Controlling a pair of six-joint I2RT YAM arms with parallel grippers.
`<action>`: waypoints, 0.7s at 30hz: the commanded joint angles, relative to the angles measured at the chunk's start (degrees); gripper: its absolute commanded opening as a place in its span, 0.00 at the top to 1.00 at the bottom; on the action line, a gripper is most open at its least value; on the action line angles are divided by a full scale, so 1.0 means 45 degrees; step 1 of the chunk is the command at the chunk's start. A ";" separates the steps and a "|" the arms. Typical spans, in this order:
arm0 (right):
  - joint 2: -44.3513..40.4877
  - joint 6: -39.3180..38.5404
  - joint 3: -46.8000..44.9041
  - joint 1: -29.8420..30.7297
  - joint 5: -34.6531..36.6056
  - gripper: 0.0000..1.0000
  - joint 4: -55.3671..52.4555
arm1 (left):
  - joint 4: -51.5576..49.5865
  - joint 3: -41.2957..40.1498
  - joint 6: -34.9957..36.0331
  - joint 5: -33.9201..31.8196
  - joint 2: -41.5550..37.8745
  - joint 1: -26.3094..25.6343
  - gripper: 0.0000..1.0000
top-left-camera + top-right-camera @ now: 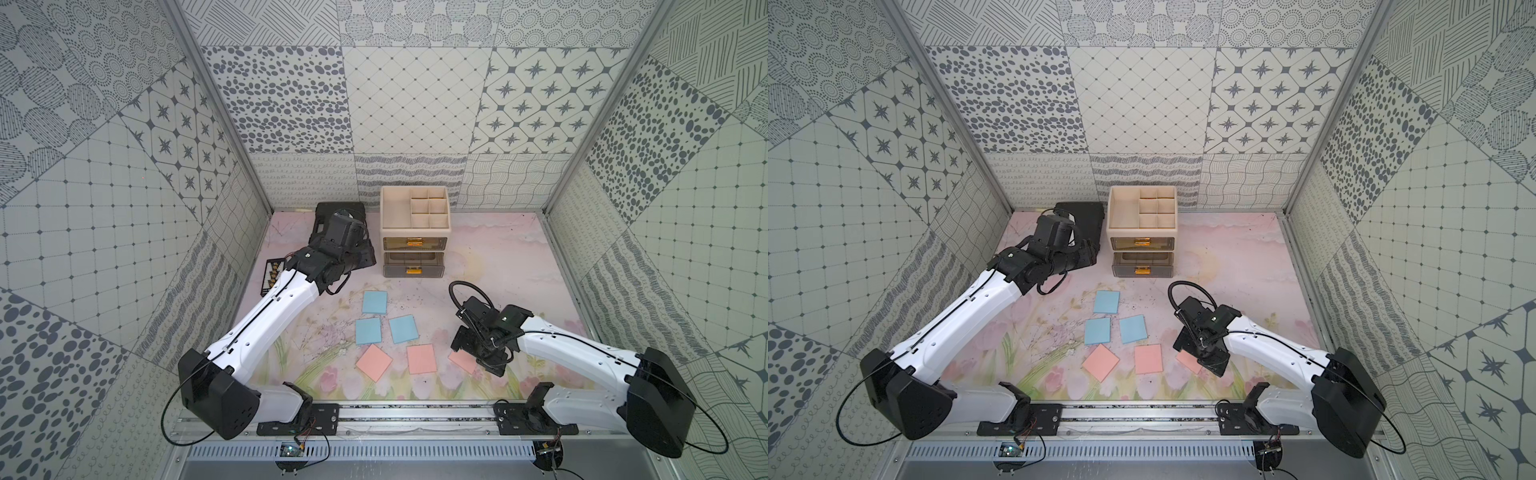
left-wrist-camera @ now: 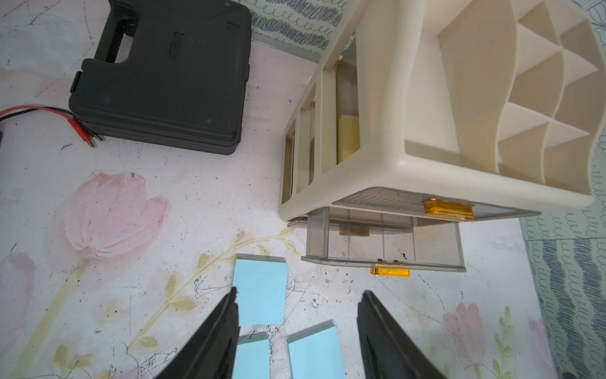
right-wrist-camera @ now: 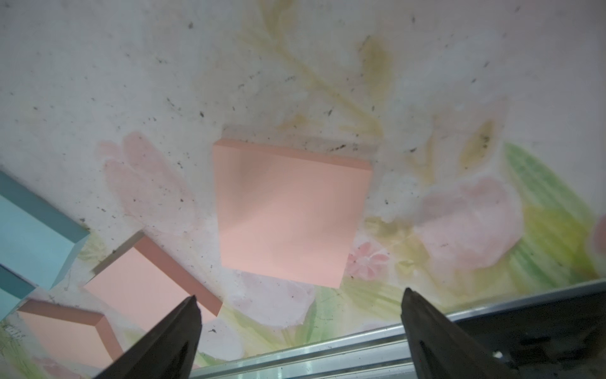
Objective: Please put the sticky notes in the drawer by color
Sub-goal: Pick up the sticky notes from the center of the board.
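Left claw [image 2: 299, 292], parted and empty, hangs beside the cream plastic drawer cabinet [image 1: 414, 226]; right claw [image 3: 300, 293], wide and empty, hovers over a salmon-pink square paper sticky note [image 3: 288, 213] on the floral worktop [image 1: 498, 266].

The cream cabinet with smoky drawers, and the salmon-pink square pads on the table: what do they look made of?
The cream cabinet looks like moulded plastic: smooth satin sheen, rounded corners. Its smoky drawers seem to be translucent hard plastic; the floral tabletop shows through. The salmon-pink pad looks like matte paper, apparently stacked sheets: its side face shows thickness.
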 commanded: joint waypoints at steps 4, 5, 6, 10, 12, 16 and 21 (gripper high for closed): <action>0.1406 0.0696 0.0520 0.0084 -0.0004 0.01 0.1022 | 0.0736 -0.0181 0.0451 0.0297 -0.0351 0.0023 0.39; 0.1543 0.0660 0.0579 0.0090 0.0043 0.01 0.1095 | 0.0780 -0.0209 0.0465 0.0301 -0.0425 0.0031 0.39; 0.1677 0.0591 0.0655 0.0097 0.0079 0.01 0.1107 | 0.0780 -0.0230 0.0484 0.0284 -0.0458 0.0031 0.39; 0.2102 0.0472 0.0730 0.0085 0.0058 0.01 0.0875 | 0.0760 -0.0231 0.0580 0.0197 -0.0489 0.0030 0.39; 0.2147 0.0573 0.0442 0.0085 -0.0066 0.01 0.1094 | 0.0790 -0.0196 0.0602 0.0201 -0.0439 0.0031 0.39; 0.2467 0.0567 0.0116 0.0046 -0.0243 0.01 0.1397 | 0.0781 -0.0075 0.0573 0.0242 -0.0311 0.0021 0.39; 0.2538 0.0559 -0.0242 0.0051 -0.0506 0.01 0.1325 | 0.0761 -0.0038 0.0583 0.0073 -0.0300 0.0031 0.39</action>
